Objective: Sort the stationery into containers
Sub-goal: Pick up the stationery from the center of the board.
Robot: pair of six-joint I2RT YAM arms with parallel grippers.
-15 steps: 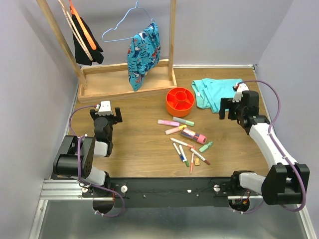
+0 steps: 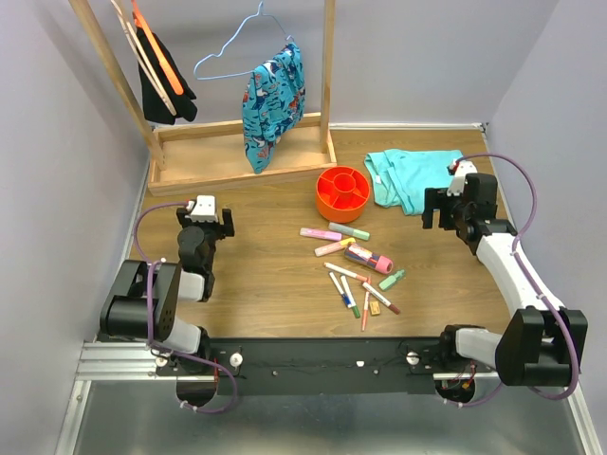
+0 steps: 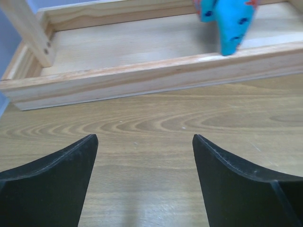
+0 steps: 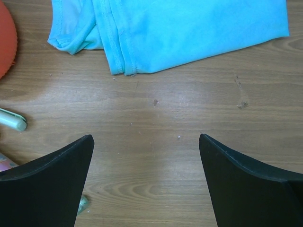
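Observation:
The stationery lies loose in the table's middle: a pink highlighter [image 2: 321, 234], a green one [image 2: 356, 231], a yellow one [image 2: 334, 247], a pink bottle [image 2: 369, 258], another green highlighter [image 2: 392, 280] and several thin pens [image 2: 353, 289]. The round orange-red bowl [image 2: 342, 192] with dividers stands behind them; its rim shows in the right wrist view [image 4: 5, 42]. My left gripper [image 2: 207, 220] is open and empty over bare wood at the left [image 3: 144, 142]. My right gripper [image 2: 442, 214] is open and empty, right of the bowl [image 4: 146, 139].
A long wooden rack base [image 2: 242, 152] with uprights, hangers and a hanging blue patterned garment [image 2: 275, 100] fills the back left; its front rail shows in the left wrist view [image 3: 151, 75]. A folded turquoise cloth [image 2: 408, 175] lies at the back right, just beyond my right gripper [image 4: 189, 28].
My right gripper has shifted slightly to the right. My left gripper has moved a touch to the right. The stationery has not moved.

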